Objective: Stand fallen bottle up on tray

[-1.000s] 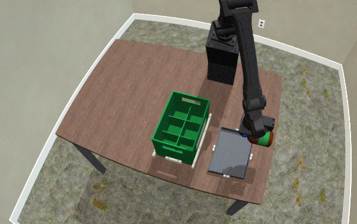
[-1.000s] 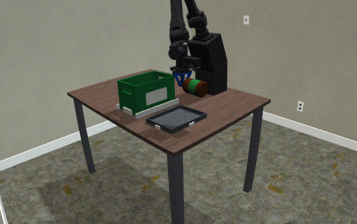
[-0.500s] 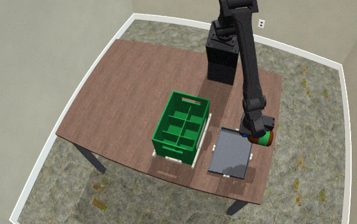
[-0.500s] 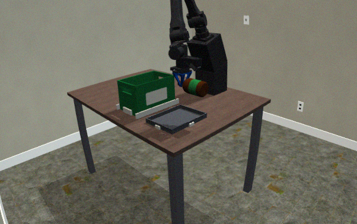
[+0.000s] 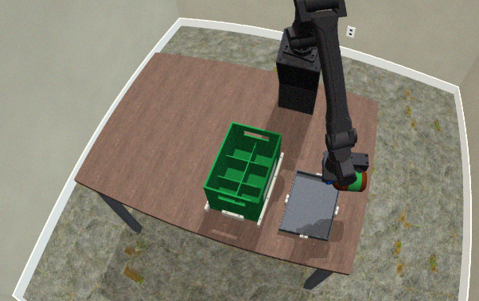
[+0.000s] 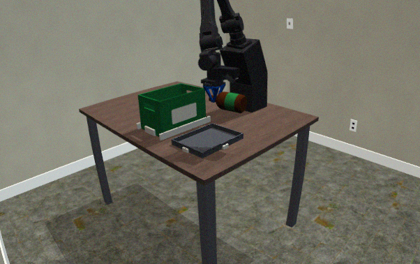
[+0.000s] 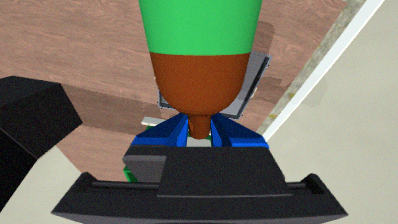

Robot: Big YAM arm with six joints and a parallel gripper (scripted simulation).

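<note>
A brown bottle (image 5: pixel 355 183) (image 6: pixel 231 101) (image 7: pixel 200 60) with a green label is held lying level in the air, above the table near the tray's far right corner. My gripper (image 5: pixel 330 182) (image 6: pixel 214 95) (image 7: pixel 199 112) with blue fingers is shut on the bottle's narrow neck. The dark grey tray (image 5: pixel 310 207) (image 6: pixel 206 140) lies on the table below and to the front of the bottle, with nothing on it. In the wrist view a corner of the tray (image 7: pixel 256 70) shows behind the bottle.
A green crate (image 5: pixel 243 171) (image 6: pixel 171 106) with several compartments stands left of the tray, in white corner brackets. The arm's black base block (image 5: pixel 297 85) (image 6: pixel 251 77) stands at the table's back. The table's right edge is close to the bottle.
</note>
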